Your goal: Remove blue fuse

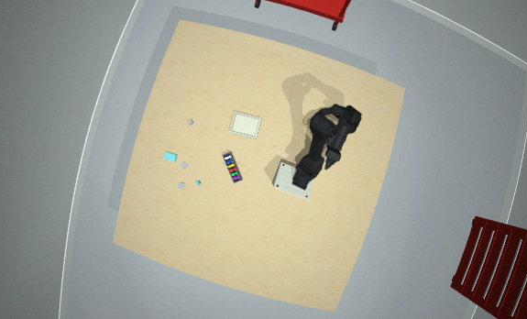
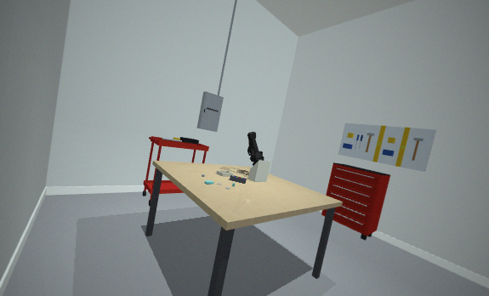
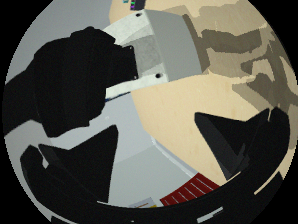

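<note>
So standing here looking at the bench [image 1: 236, 257], going left to right in the top view: toward the left edge there's a scatter of small bits, a light cyan flat piece [image 1: 170, 157], a few tiny grey squares and one little teal cube [image 1: 198, 182]. Next, nearer the middle, the fuse block [image 1: 232, 167] sits with its row of coloured fuses, and the blue fuse [image 1: 231, 167] is seated in it, near the far end of the row between the white and the yellow ones. Just beyond the block, toward the far edge, is the pale tray [image 1: 246, 125], nothing in it.

Right of that is the arm on its white base [image 1: 284, 181]. It's folded up tight over itself, elbow high, wrist tucked back down near the base, well apart from the block. The fingers [image 1: 332, 160] are spread wide, nothing between them; in the wrist view the left dark tip shows against the floor past the bench edge, the right one against bare bench.
</note>
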